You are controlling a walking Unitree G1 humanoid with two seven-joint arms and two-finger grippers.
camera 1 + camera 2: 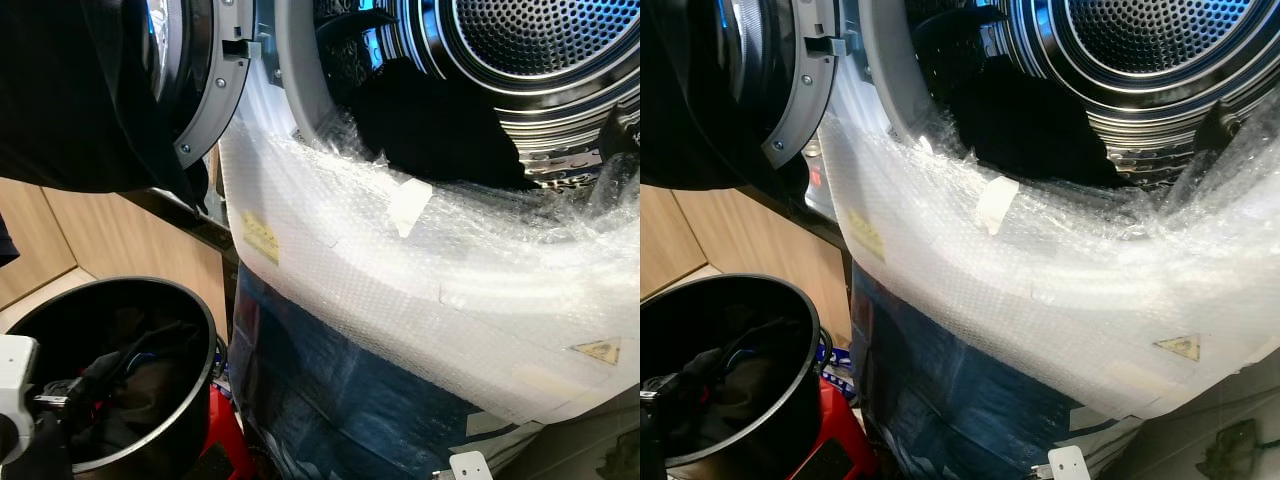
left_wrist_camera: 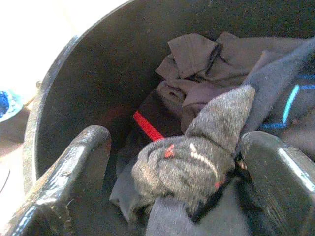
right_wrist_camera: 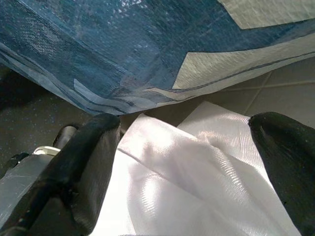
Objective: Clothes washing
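Washer (image 1: 430, 300): front-loading, tilted in view, front wrapped in bubble wrap (image 1: 400, 270) above and blue woven sheeting (image 1: 330, 390) below. Two yellow warning stickers (image 1: 260, 237) on the wrap, plus a strip of white tape (image 1: 408, 205).

Door (image 1: 205, 80): swung open to the left, grey rim showing.

Drum (image 1: 540, 50): perforated steel, open. Dark garment (image 1: 440, 130) lying at the lower mouth of the opening, against the grey seal.

Bucket (image 1: 190, 310): black, round, on the floor just left of the washer, beside a wooden cabinet (image 1: 110, 240). Holds dark clothes (image 2: 206, 93): brown pieces, one black with a red stripe, one with blue lines. Red item (image 1: 225, 440) at the bucket's base, touching it.

Left gripper (image 2: 172, 172): inside the bucket, fingers spread either side of a grey sock (image 2: 197, 152) with red and white marks; the far finger touches the cloth, the near one stands apart from it, so released, not clamped.

Right gripper (image 3: 197, 162): low by the washer's base, fingers wide apart and holding nothing, over a white sheet (image 3: 197, 182) on tiled floor (image 3: 290, 83), just below the blue sheeting.
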